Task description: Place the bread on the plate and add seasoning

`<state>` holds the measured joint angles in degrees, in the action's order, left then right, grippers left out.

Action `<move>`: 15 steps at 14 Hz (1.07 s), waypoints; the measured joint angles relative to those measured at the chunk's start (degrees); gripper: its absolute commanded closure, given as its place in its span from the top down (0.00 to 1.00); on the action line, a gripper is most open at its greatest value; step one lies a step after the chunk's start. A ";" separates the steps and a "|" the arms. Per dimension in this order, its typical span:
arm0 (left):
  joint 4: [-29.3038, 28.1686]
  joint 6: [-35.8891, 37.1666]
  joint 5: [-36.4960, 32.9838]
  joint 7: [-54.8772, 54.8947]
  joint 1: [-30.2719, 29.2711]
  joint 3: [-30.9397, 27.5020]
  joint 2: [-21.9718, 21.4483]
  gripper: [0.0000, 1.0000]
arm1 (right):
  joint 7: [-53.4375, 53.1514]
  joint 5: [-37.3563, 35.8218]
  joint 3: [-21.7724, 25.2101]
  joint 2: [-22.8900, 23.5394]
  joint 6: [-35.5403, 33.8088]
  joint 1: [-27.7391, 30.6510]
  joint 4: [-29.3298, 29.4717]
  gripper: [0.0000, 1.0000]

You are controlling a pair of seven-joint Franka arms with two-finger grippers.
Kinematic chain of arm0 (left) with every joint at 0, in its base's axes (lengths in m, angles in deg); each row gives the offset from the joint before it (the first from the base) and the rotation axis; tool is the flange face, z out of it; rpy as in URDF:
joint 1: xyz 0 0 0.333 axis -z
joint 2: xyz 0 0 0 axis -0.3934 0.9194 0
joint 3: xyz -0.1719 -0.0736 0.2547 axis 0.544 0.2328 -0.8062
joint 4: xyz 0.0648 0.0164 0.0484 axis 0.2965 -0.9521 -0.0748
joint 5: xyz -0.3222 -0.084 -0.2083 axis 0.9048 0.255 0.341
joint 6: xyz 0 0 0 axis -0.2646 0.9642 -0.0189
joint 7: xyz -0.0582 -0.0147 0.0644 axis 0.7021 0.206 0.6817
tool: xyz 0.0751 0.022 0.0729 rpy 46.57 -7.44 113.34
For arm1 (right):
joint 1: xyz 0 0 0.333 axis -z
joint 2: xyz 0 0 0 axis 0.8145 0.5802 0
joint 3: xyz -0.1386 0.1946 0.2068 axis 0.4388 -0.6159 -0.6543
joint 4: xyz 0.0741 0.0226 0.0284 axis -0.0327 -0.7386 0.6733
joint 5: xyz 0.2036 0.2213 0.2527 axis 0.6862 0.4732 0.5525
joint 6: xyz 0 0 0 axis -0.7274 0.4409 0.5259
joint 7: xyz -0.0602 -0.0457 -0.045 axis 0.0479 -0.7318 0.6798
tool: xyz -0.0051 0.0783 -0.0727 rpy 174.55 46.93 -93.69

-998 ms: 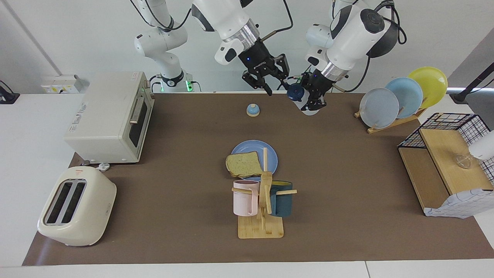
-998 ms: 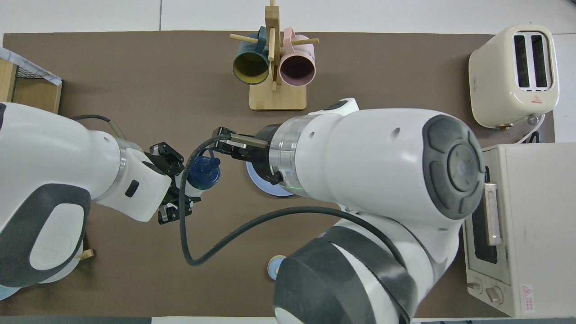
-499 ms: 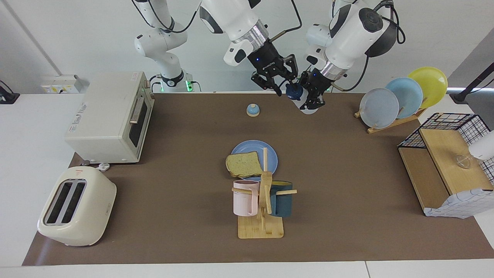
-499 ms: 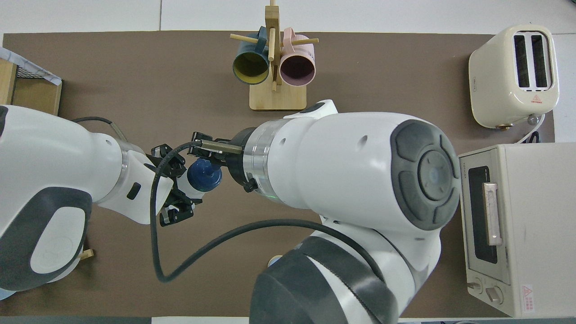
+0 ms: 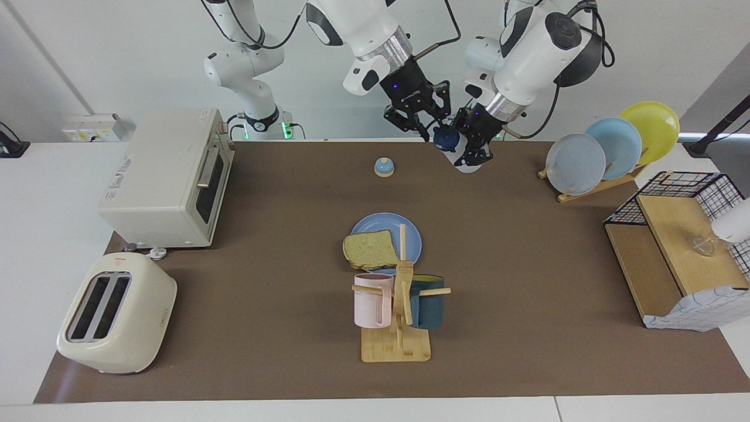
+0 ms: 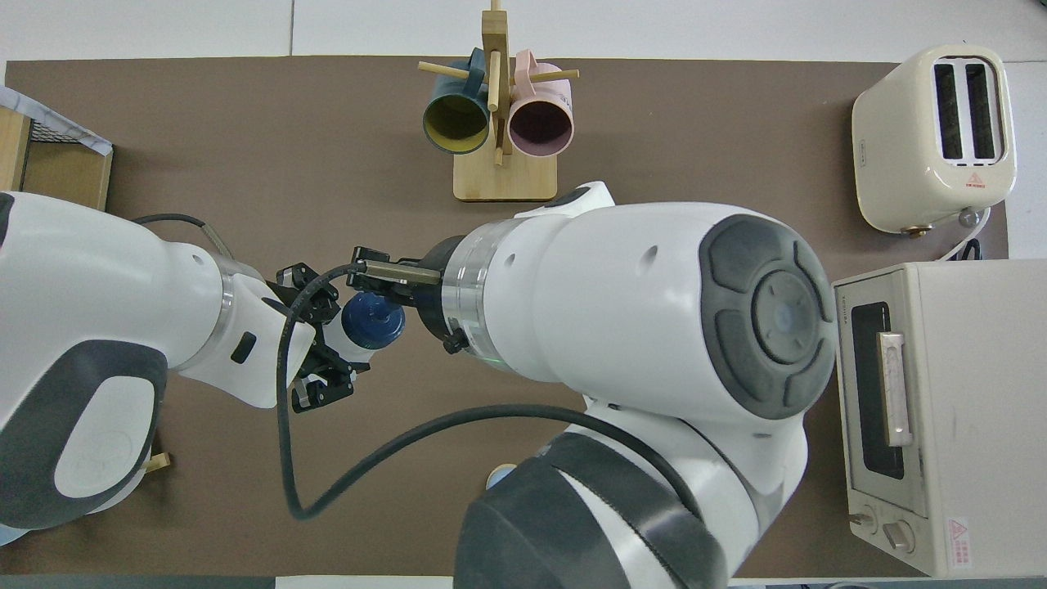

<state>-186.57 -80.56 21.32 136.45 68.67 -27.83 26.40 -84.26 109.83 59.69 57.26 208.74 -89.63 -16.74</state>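
Observation:
The bread [image 5: 369, 249] lies on the blue plate [image 5: 411, 230] near the table's middle, overhanging the rim toward the right arm's end. In the overhead view my right arm hides both. My left gripper [image 5: 470, 153] is shut on the whitish body of the seasoning [image 5: 469, 165], holding it tilted in the air over the middle of the table's depth, toward the left arm's end. Its navy cap [image 5: 446, 138] [image 6: 372, 321] points toward my right gripper [image 5: 433, 130], which is right at the cap. Whether it grips the cap I cannot tell.
A blue-domed bell [image 5: 384, 167] sits near the robots' edge. A mug rack [image 5: 398, 310] stands just past the plate. The toaster oven [image 5: 167, 176] and toaster [image 5: 117, 313] are at the right arm's end. A plate rack [image 5: 609, 152] and wire shelf [image 5: 679, 252] are at the left arm's end.
My right gripper has travelled toward the left arm's end and now meets the bottle's cap. The left gripper kept the bottle almost still. Bread and plate have not moved.

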 measured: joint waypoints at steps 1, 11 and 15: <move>-0.08 0.00 0.04 -0.02 0.00 0.00 -0.04 0.00 | 0.00 0.00 0.00 0.00 -0.04 0.00 0.08 0.31; -0.48 0.01 0.41 -0.10 0.00 -0.11 -0.34 0.00 | 0.00 -0.34 0.10 0.00 -0.52 0.05 0.20 0.01; -0.88 0.02 0.44 -0.10 0.00 -0.08 -0.72 0.00 | 0.00 -0.41 0.14 0.01 -0.53 0.14 0.21 0.00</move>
<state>-187.45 -80.54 21.76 136.35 68.67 -27.91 25.68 -84.27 109.42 59.83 57.27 208.21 -89.49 -16.53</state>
